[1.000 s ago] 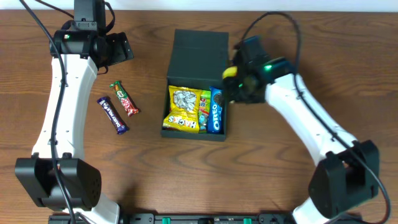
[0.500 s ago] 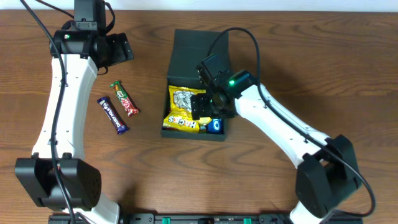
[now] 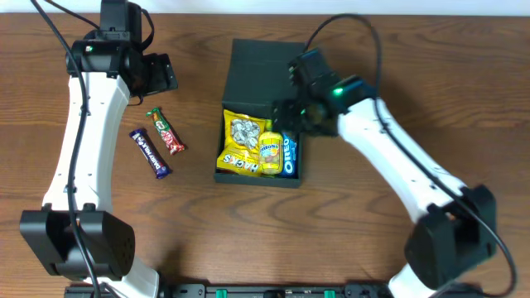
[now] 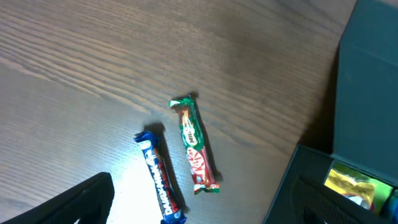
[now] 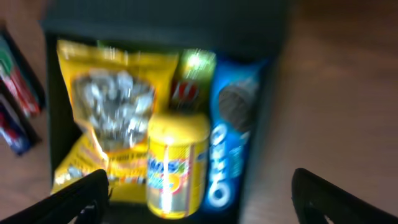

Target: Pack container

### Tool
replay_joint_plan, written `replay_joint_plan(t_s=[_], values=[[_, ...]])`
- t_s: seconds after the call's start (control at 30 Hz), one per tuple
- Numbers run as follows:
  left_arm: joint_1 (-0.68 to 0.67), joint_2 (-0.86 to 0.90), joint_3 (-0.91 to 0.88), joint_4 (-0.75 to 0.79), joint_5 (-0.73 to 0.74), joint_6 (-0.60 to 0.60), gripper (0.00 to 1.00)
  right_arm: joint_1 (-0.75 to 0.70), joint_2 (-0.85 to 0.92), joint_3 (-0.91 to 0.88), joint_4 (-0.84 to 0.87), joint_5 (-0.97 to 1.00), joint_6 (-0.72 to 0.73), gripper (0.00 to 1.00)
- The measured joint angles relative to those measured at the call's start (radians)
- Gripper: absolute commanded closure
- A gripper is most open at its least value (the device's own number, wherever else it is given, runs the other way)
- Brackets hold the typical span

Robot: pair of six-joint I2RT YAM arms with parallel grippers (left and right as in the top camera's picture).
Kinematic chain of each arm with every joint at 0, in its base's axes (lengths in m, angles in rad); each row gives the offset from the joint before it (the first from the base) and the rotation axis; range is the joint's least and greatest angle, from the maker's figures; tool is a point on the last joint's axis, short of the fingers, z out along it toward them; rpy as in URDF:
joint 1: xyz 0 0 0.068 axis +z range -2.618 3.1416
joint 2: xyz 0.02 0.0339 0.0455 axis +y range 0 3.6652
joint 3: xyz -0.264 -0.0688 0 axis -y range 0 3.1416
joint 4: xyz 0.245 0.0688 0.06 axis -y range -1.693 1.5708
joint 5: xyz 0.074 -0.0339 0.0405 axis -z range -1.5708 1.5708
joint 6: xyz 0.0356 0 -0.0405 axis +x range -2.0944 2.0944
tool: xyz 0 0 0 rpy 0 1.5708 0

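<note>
**Container.** The container (image 3: 258, 180) sits near the middle of the bench (image 3: 207, 248), between the two arms. It is a dark teal-black box, matte and unmarked. With the lid laid back, its long axis runs from the far edge of the bench toward the robot bases, skewed slightly. The flap lid (image 3: 263, 70) is at the far end and the open compartment faces up at the near end. In the left wrist view the lid (image 4: 367, 74) appears as a plain dark slab at the right edge.

**Contents.** A yellow bag (image 3: 242, 136) fills the left part of the compartment. A yellow Mentos tube (image 3: 270, 153) lies just beside it, and a blue Oreo packet (image 3: 288, 155) lies against the right wall. All three run lengthwise along the box. A green packet (image 3: 273, 126) shows partly above the yellow tube. The right wrist view is blurred but shows the same arrangement.

**Outside the box.** A red-and-green KitKat bar (image 3: 166, 131) and a blue bar (image 3: 151, 152) lie on the bench well left of the container. They are close together, and whether they touch cannot be told.

**Claws.** The right claw (image 3: 286, 112) hangs over the far right part of the compartment. Its fingers (image 5: 81, 196) are spread wide and hold nothing. The left claw (image 3: 161, 70) is above the bench at far left, apart from the bars, also spread wide and empty.
</note>
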State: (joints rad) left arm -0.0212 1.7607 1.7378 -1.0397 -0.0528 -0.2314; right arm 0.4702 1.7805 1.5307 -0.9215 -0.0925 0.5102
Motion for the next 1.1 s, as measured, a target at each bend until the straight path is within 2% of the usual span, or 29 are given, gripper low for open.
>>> replay_joint_plan(t_s=[0.13, 0.37, 0.57, 0.77, 0.93, 1.1], values=[[0.003, -0.003, -0.065, 0.019, 0.0, -0.036, 0.08, -0.068, -0.066, 0.011, -0.001, 0.058, -0.009, 0.05], [0.017, -0.003, -0.304, 0.133, 0.007, -0.135, 0.11, -0.169, -0.084, 0.014, -0.008, 0.097, -0.041, 0.05], [0.018, -0.003, -0.444, 0.271, 0.056, -0.184, 0.21, -0.203, -0.084, 0.014, -0.006, 0.108, -0.08, 0.05], [0.018, -0.003, -0.524, 0.372, 0.077, -0.261, 0.25, -0.231, -0.084, 0.014, -0.002, 0.116, -0.117, 0.05], [0.018, -0.002, -0.554, 0.392, 0.077, -0.333, 0.3, -0.233, -0.084, 0.014, -0.001, 0.134, -0.132, 0.04], [0.018, 0.027, -0.555, 0.417, 0.087, -0.394, 0.3, -0.233, -0.084, 0.014, 0.003, 0.14, -0.134, 0.04]])
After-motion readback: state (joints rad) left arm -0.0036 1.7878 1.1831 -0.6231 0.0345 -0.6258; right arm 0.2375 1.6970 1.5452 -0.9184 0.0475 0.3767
